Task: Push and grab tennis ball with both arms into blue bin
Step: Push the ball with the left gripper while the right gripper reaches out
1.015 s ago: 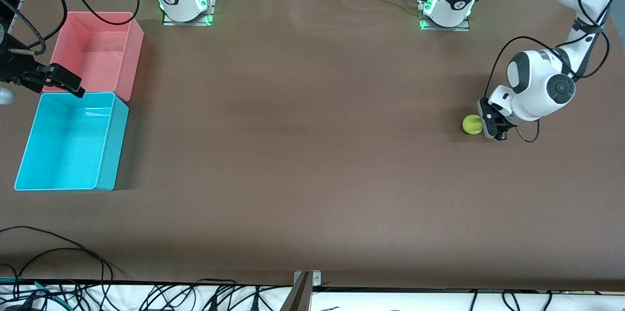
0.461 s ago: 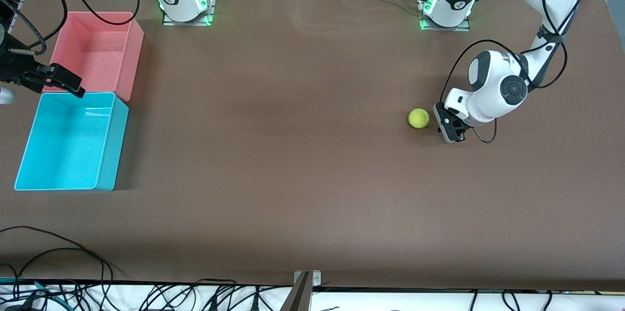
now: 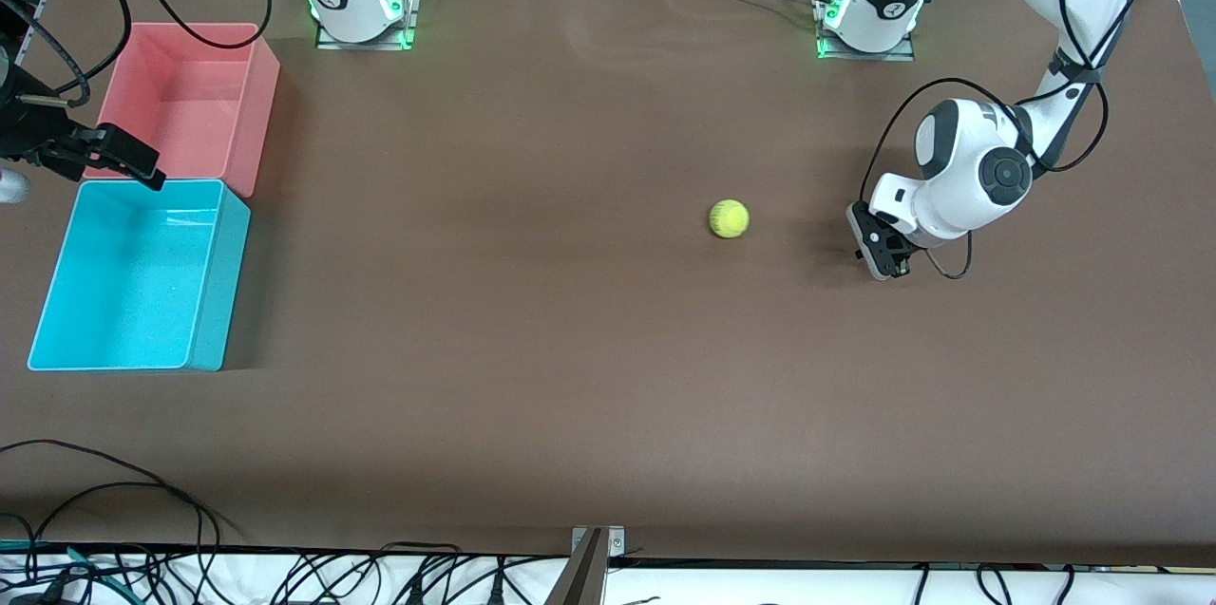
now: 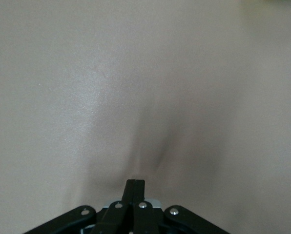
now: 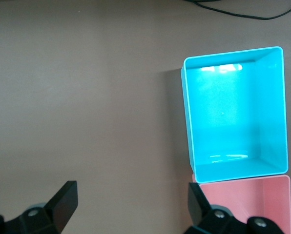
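Observation:
The tennis ball [image 3: 729,218] lies loose on the brown table, nearer the left arm's end than the right's and well apart from both grippers. My left gripper [image 3: 885,255] is low over the table beside the ball, toward the left arm's end, fingers pressed together [image 4: 135,187] with nothing between them. The blue bin [image 3: 211,273] stands at the right arm's end, open top, nothing inside [image 5: 187,117]. My right gripper [image 3: 104,159] hangs high over the table beside the bins, toward the table's middle, wide open [image 5: 131,202] and holding nothing; that arm waits.
A pink bin [image 3: 266,102] of the same size touches the blue bin, farther from the front camera [image 5: 262,200]. Both arm bases [image 3: 356,7] [image 3: 869,11] stand along the table's back edge. Loose black cables [image 3: 114,482] lie near the front edge.
The left gripper swept toward the right arm's end, pushing the ball, then stopped. The ball rolled on alone and is now clear of it. The right arm has not moved.

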Motion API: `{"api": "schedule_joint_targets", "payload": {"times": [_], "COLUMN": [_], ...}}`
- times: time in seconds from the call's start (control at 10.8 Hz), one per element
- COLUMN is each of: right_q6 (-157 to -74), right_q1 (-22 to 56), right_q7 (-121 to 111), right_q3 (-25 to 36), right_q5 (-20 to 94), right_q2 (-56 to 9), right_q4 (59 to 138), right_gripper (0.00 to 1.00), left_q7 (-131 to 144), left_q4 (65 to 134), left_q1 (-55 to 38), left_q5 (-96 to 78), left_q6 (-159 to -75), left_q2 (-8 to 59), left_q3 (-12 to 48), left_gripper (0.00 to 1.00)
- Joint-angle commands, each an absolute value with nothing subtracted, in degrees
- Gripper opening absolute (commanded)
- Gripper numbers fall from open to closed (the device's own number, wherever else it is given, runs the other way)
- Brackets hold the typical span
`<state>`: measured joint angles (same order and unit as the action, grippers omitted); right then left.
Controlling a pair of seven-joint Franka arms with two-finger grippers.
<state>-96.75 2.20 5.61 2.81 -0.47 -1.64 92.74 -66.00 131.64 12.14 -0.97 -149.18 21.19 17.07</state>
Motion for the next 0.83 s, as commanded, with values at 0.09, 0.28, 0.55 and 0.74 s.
{"api": "schedule_joint_targets", "payload": {"times": [0.09,0.28,0.55,0.74], "right_q6": [-96.0,-94.5,-90.9,-94.7], "right_q1": [2.4,3.3,6.3,6.8], "right_q7": [5.2,2.1,3.0,3.1], "right_q3": [2.7,2.4,1.9,-1.0], "right_q5": [0.1,0.1,0.3,0.5], "right_q2": [-1.9,-2.3,-1.8,-0.5], "right_q4": [91.9,93.0,96.7,101.7], "right_gripper": [1.00,1.00,1.00,1.00], "left_q7": [-66.1,-66.1,-66.2,-66.2], "left_q4": [131.5,131.5,131.5,131.5], "left_q1": [12.1,12.1,12.1,12.1], "left_q5": [-2.0,-2.0,-2.0,-2.0], "left_q6": [-148.8,-148.3,-147.1,-146.3], "left_q2": [20.4,20.3,19.4,19.2], "left_q3": [17.1,17.1,17.1,17.1], "left_gripper": [0.00,0.00,0.00,0.00]}}
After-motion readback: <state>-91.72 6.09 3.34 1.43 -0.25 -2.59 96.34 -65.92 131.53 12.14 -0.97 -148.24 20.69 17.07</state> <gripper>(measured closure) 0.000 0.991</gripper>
